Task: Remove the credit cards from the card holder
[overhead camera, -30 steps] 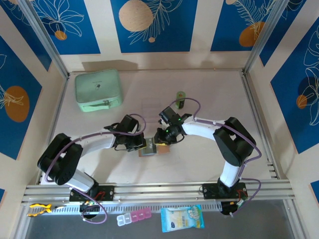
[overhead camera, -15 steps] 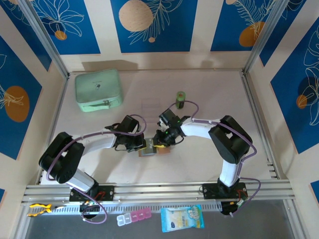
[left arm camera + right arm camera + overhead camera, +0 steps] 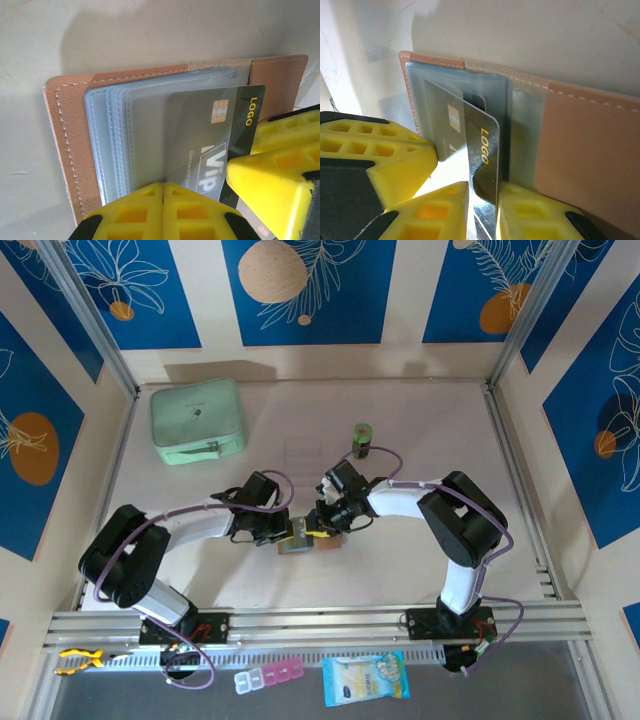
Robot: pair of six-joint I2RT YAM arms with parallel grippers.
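Observation:
The tan card holder (image 3: pixel 322 541) lies open on the table between both arms; its grey clear pockets (image 3: pixel 140 135) face up. A dark credit card (image 3: pixel 240 125) marked LOGO and VIP sticks partway out of a pocket toward the right. My right gripper (image 3: pixel 482 200) is closing on that card's (image 3: pixel 485 145) free end. In the left wrist view the right gripper's yellow fingers (image 3: pixel 270 170) sit at the holder's right edge. My left gripper (image 3: pixel 163 200) is shut, its tips down on the clear pockets. Other cards are hidden.
A mint-green zip case (image 3: pixel 197 420) lies at the back left and a green cylinder (image 3: pixel 362 440) stands behind the right gripper. Metal rails (image 3: pixel 320 622) cross the near edge, with a pill box (image 3: pixel 268 676) and a blue packet (image 3: pixel 366 678) in front of them.
The right arm has shifted slightly left, toward the holder, and its jaws have closed a touch. The left arm and the holder have stayed put.

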